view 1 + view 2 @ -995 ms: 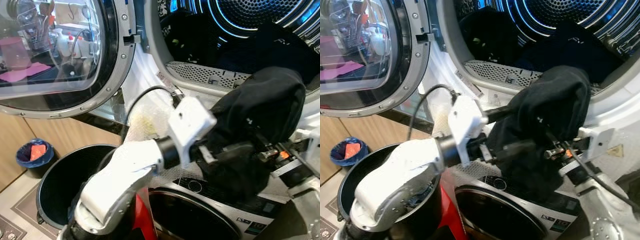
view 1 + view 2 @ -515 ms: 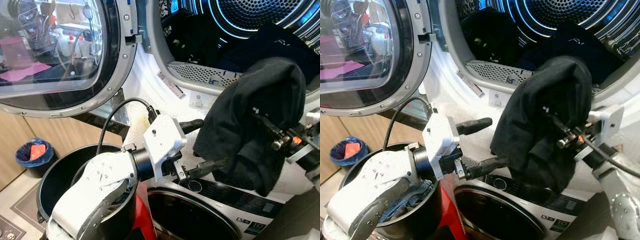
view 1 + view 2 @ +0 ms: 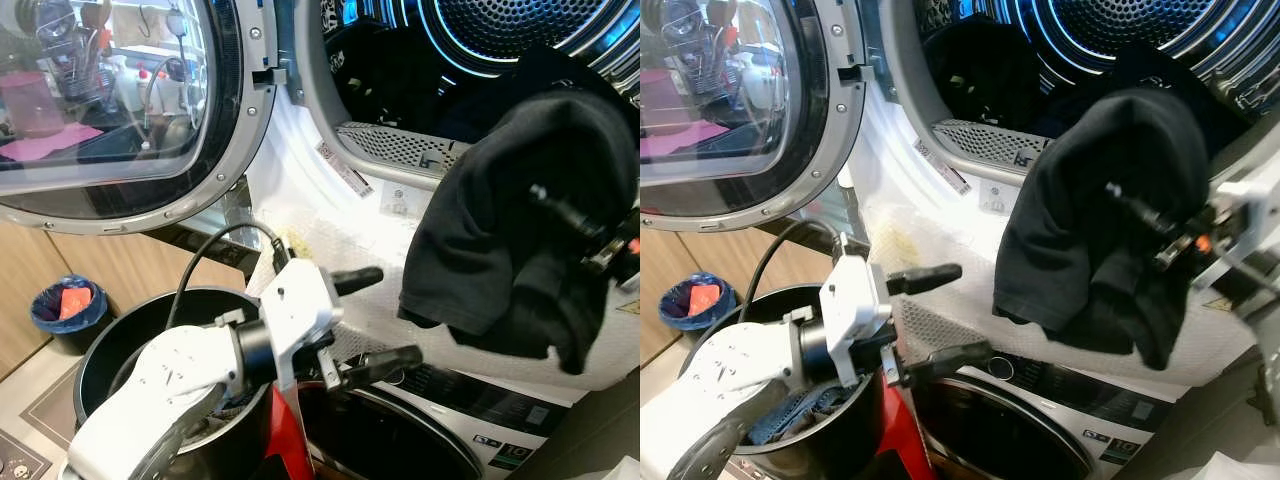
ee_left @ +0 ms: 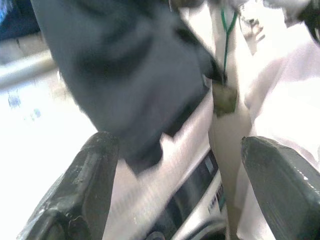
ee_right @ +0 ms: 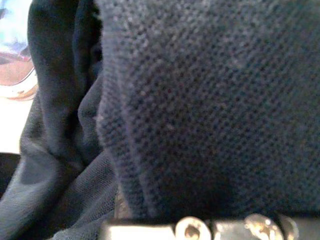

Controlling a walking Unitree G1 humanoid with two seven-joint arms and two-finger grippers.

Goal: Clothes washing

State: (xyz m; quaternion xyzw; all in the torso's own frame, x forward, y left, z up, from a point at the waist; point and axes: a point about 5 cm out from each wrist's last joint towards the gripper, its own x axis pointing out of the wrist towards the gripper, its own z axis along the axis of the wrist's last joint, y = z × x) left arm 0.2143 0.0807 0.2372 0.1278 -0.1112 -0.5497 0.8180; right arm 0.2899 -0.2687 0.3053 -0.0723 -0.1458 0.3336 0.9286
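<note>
The left arm reaches in from seven o'clock, its left gripper empty with jaws spread wide. At three o'clock the right gripper is raised, jaws clamped on a dark garment draped over it.

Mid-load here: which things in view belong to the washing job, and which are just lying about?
Belongs to the job:
black garment, draped over the right pincer
open drum with dark clothes inside
round door, swung open
black bucket holding clothes
left pincer, open, holding nothing

Just lying about:
small blue bin on the floor
lower machine beneath
</note>
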